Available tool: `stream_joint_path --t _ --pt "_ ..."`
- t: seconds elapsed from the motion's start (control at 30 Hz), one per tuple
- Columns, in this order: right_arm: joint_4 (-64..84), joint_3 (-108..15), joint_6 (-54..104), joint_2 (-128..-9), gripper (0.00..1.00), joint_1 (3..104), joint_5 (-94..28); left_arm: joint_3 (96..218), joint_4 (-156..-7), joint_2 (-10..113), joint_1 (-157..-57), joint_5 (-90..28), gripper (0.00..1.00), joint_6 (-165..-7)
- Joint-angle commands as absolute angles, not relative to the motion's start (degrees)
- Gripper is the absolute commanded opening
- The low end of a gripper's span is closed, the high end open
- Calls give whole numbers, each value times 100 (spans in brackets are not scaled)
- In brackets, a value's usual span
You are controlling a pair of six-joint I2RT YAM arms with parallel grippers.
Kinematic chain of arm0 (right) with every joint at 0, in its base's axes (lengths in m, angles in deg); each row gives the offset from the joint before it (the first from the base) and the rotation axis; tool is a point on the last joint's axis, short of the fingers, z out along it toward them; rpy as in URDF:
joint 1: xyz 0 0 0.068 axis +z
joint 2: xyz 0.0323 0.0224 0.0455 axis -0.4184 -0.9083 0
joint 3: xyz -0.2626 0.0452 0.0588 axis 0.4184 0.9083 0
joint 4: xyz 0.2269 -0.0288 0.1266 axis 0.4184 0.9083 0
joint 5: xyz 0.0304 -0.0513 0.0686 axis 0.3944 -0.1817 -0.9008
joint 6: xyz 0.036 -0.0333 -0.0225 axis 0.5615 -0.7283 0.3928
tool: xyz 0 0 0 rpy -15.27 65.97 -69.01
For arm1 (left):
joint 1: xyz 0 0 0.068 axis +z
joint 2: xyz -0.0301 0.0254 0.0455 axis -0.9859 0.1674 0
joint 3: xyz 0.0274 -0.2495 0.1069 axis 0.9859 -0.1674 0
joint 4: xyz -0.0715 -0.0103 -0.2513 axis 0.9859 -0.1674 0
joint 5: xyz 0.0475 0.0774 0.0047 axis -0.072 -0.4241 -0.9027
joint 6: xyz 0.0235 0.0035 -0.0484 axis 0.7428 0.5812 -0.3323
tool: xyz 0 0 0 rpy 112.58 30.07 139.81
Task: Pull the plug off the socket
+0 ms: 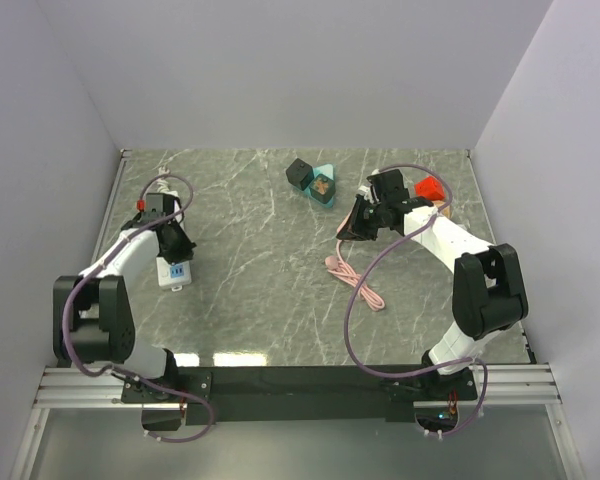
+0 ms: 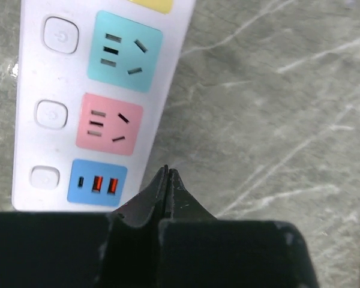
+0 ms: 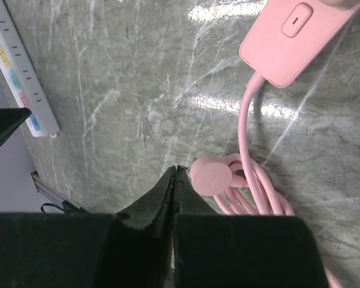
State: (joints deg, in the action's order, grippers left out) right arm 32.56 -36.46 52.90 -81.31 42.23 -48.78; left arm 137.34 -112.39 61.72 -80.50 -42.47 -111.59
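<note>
A white power strip (image 2: 102,102) with teal, pink and blue sockets lies on the marble table at the left (image 1: 172,271); the sockets I see hold no plug. My left gripper (image 2: 167,170) is shut and empty, just right of the strip's blue USB end (image 1: 180,245). A pink round plug (image 3: 211,177) lies on its coiled pink cable (image 1: 356,282), which runs to a pink socket block (image 3: 291,36). My right gripper (image 3: 176,169) is shut and empty, just behind the plug and the coil (image 1: 352,228), higher up.
A black cube (image 1: 300,172) and a teal triangular block (image 1: 323,186) sit at the back middle. A red block (image 1: 428,187) lies by the right arm. Grey walls close in the table on three sides.
</note>
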Motion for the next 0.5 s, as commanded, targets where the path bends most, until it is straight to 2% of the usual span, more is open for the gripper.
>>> stream_joint_path --t 0.0,0.47 --pt "3177 -3914 5163 -8083 0 4275 -4916 13651 -10968 5628 -8054 -3882 1 -11166" --pt "3221 -4028 5119 -8039 0 4275 -4924 13712 -10845 5188 -8177 -3380 1 -11263"
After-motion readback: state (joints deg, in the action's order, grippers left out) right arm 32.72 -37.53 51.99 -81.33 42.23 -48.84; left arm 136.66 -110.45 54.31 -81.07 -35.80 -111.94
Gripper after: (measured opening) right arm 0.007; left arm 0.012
